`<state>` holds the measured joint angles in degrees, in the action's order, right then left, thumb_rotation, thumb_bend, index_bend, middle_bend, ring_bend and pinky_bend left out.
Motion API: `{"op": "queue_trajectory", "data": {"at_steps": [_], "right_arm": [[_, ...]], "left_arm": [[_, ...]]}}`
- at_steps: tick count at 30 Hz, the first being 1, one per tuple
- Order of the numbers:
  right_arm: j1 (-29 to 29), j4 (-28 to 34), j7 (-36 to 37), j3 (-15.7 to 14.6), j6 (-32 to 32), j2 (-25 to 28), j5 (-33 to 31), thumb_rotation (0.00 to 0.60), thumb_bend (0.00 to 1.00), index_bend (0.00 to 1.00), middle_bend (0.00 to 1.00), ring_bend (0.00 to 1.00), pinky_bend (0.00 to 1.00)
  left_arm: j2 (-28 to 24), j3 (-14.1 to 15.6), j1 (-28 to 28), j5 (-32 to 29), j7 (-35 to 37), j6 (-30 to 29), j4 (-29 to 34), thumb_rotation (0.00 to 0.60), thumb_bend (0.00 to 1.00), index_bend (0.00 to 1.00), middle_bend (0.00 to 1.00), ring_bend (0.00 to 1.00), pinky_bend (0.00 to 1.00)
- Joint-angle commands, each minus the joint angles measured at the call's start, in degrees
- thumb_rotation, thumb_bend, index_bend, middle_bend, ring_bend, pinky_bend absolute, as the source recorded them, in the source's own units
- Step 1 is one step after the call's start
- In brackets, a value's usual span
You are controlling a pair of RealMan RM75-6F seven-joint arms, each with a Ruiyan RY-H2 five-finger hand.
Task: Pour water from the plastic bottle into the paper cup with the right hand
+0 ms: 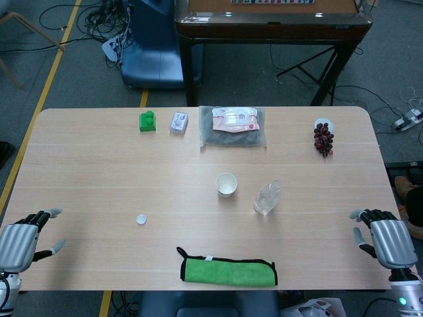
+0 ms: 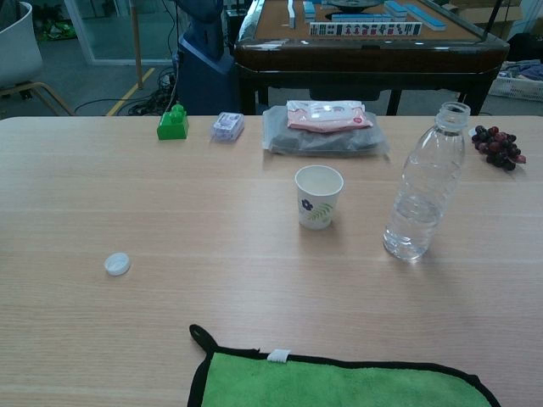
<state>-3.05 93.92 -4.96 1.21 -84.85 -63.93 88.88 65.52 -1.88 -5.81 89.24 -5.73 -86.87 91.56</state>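
You had not yet reached: your right hand (image 1: 386,239) lay empty, fingers apart, well right of the plastic bottle (image 2: 422,193). The bottle stood uncapped (some water inside) just right of the paper cup (image 2: 318,196). Next you needed a firm side grasp.

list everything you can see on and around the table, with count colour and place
plastic bottle: 1, clear, uncapped, upright, right of cup
paper cup: 1, white, table centre
bottle cap: 1, white, left of centre
cloth: 1, green, black-edged, near edge
toy block: 1, green, far left
small packet: 1, pale, beside block
wipes pack: 1, pink-white, on grey bag, far centre
grapes: 1 bunch, dark, far right
left hand: 1, grey, near-left edge, empty
right hand: 1, grey, near-right edge, empty
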Motion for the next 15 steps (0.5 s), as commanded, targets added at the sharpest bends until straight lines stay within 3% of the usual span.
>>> {"op": "queue_trajectory", "data": {"at_steps": [1, 7, 11, 15], "right_arm": [[-0.2, 0.0, -0.3, 0.0, 0.3, -0.1, -0.1, 0.6, 0.45, 0.43, 0.46, 0.41, 0.44], [-1.5, -0.3, 3.1, 0.3, 2.9, -0.1, -1.0, 0.6, 0.45, 0.43, 0.45, 0.41, 0.44], [-2.4, -1.1, 4.4, 0.1, 5.0, -0.3, -1.3, 0.6, 0.22, 0.43, 0.42, 0.38, 0.43], [-3.5, -1.7, 6.4, 0.6, 5.9, -1.0, -1.1, 0.6, 0.06, 0.41, 0.35, 0.28, 0.35]], "left_arm": [[-0.1, 0.0, 0.1, -0.1, -0.1, 0.0, 0.0, 0.6, 0.15, 0.31, 0.39, 0.44, 0.61], [-0.1, 0.0, 0.3, -0.3, 0.4, -0.3, -0.1, 0.6, 0.15, 0.32, 0.39, 0.44, 0.61], [0.0, -0.2, 0.3, -0.6, 0.6, -0.4, -0.4, 0.6, 0.15, 0.32, 0.38, 0.44, 0.61], [-0.2, -0.1, 0.3, -0.7, 0.9, -0.1, -0.5, 0.6, 0.15, 0.32, 0.38, 0.44, 0.61]]}}
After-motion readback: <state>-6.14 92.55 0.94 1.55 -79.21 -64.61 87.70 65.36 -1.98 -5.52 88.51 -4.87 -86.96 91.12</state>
